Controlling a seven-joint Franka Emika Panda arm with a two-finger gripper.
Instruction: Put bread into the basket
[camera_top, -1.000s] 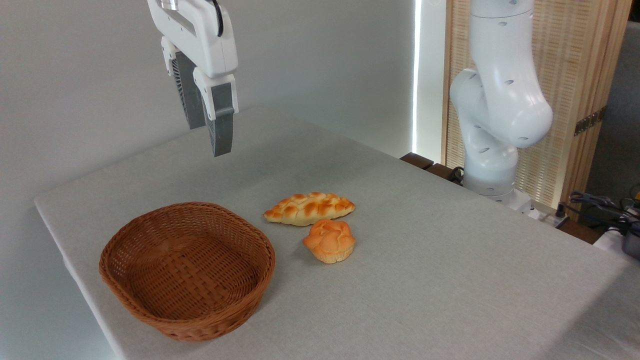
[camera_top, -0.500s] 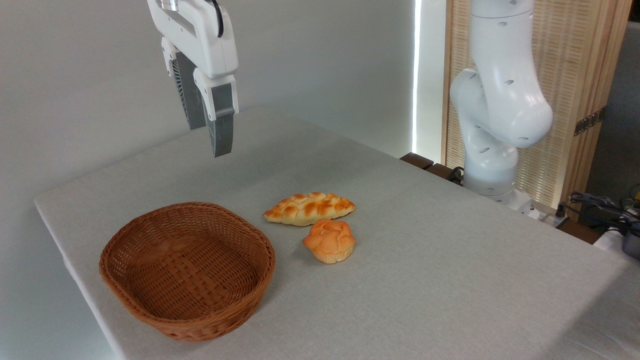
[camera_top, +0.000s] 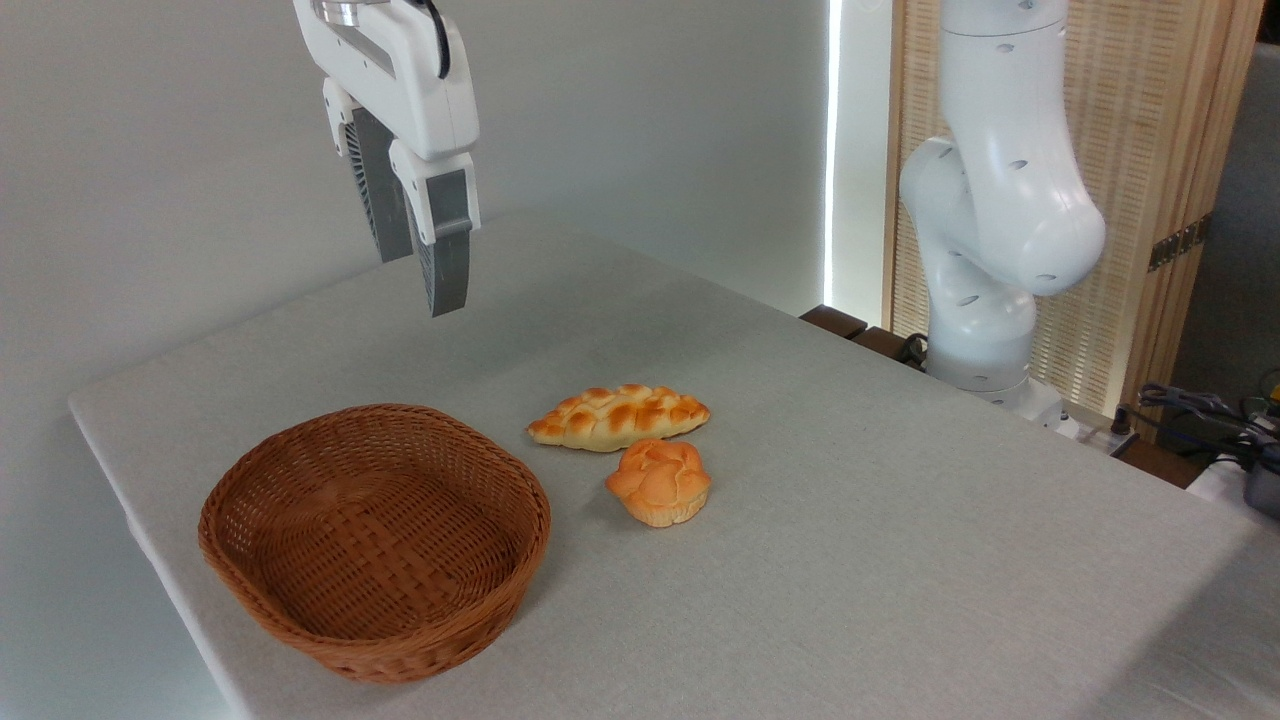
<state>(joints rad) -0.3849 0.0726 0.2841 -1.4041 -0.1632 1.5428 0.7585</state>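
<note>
A pale grey cloth covers the tabletop (camera_top: 850, 520), which runs back toward a plain wall on the left and a slatted wooden screen on the right, where the base of the arm stands just off the far right edge. The gripper (camera_top: 422, 285) hangs high above the left part of the tabletop, empty, its two ribbed grey fingers pointing down; from this angle one finger overlaps the other, but the jaws stand fully open.

The bread (camera_top: 658, 483), a small round knotted bun, sits on the cloth near the middle of the tabletop, touching nothing. Just behind it lies a longer braided loaf (camera_top: 618, 416), close but apparently apart. The wicker basket (camera_top: 240, 585) rests near the front left corner, empty, with its rim near the bun.

Nothing is lifted yet, so the task looks barely begun. The next move probably calls for travel right and a little back, then a descent over the bun that clears the loaf.
</note>
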